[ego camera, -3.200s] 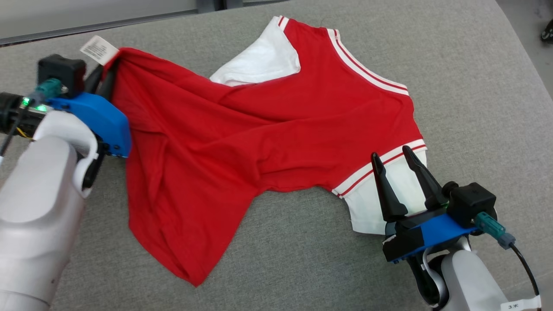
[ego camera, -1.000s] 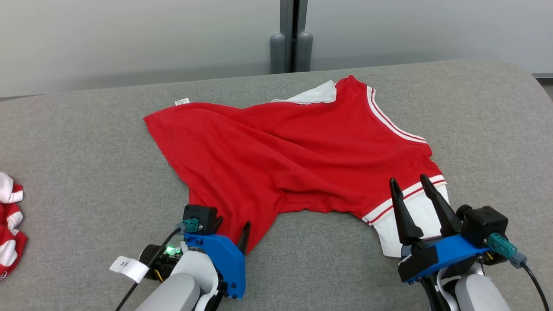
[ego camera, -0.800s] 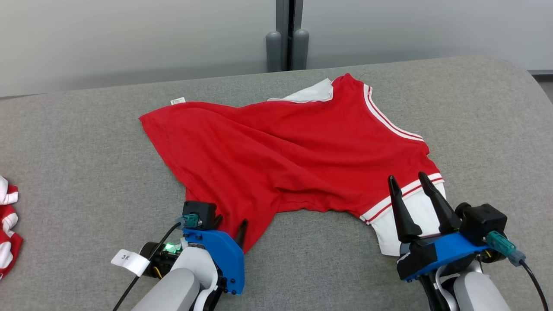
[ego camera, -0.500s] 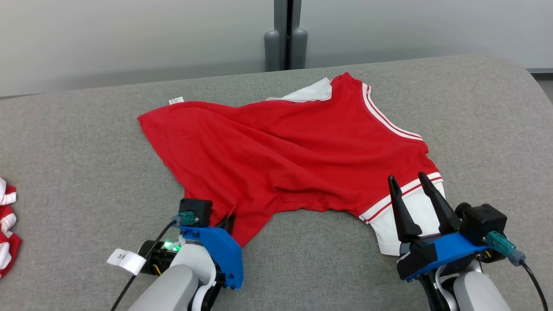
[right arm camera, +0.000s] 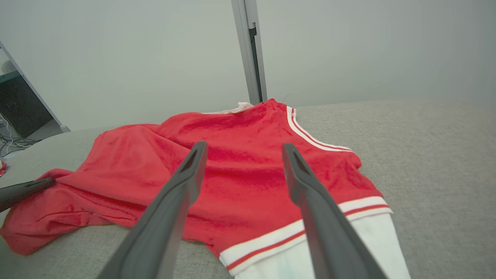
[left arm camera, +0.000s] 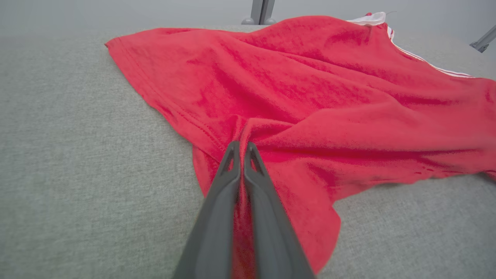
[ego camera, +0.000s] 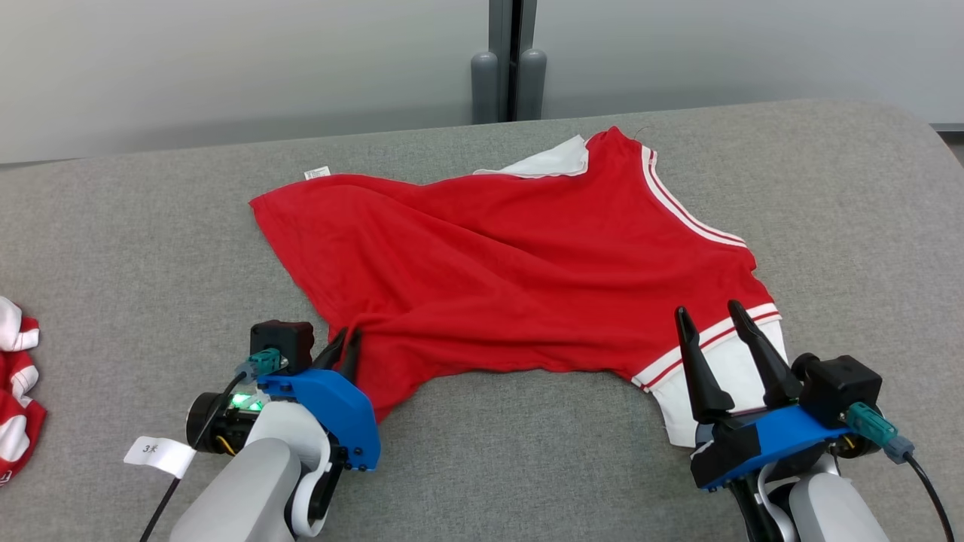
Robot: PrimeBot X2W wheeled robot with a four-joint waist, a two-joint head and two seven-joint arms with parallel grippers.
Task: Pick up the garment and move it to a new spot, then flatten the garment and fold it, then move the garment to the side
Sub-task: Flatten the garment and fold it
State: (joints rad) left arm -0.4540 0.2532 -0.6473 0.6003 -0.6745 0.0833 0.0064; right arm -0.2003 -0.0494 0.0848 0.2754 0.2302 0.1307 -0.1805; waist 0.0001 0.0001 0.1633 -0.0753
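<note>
A red cotton shirt with white sleeves and striped trim [ego camera: 512, 256] is lying spread but wrinkled across the middle of the grey woven padded surface [ego camera: 113, 248]. Its hem is facing the robot's left and its striped shoulder is facing the right. The left gripper [ego camera: 348, 336] is resting low at the shirt's near left corner. Its dark fingers [left arm camera: 221, 201] are clenching a raised fold of red fabric just inside the hem, and creases are running out from the pinch. The right gripper [ego camera: 708, 310] is sitting at the near white sleeve [ego camera: 742, 369], fingers spread wide and grasping nothing; whether they are touching the cloth is unclear. A small white care label [ego camera: 317, 173] is poking out at the far left corner. A bunched red-and-white striped cloth [ego camera: 15, 391] is lying well apart at the left edge.
</note>
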